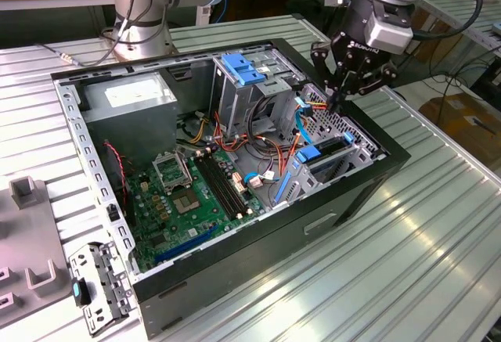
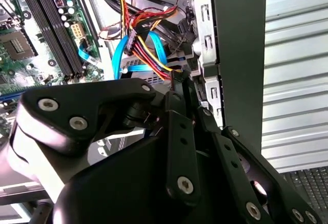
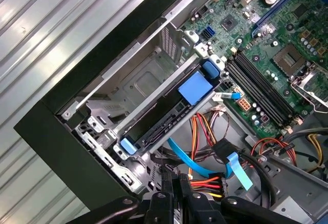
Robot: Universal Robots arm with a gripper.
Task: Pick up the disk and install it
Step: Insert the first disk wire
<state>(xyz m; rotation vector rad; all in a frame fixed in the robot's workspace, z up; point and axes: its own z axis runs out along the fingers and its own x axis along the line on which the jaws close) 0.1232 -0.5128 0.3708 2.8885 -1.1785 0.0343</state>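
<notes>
The disk [image 3: 163, 124] sits edge-on in a slot of the lower drive cage [image 3: 128, 93], inside the open computer case [image 1: 352, 193]. Its blue carrier handle [image 3: 195, 88] and a blue end tab [image 3: 128, 146] show in the first wrist view. In the exterior view the disk [image 1: 330, 146] lies in the cage at the case's right end. My gripper [image 1: 333, 101] hovers just above that cage, over the bundle of red, yellow and blue cables [image 2: 146, 49]. The fingers are closed on a connector of the red and yellow cables, as both wrist views show the gripper [image 2: 180, 83] [image 3: 177, 180].
The motherboard [image 1: 196, 193] covers the case floor. An upper drive cage with a blue latch [image 1: 243, 68] stands at the back, next to a grey box with a white sticker [image 1: 129, 95]. Grey fixtures [image 1: 23, 232] and a metal bracket [image 1: 98, 287] lie on the ribbed table at the exterior view's left.
</notes>
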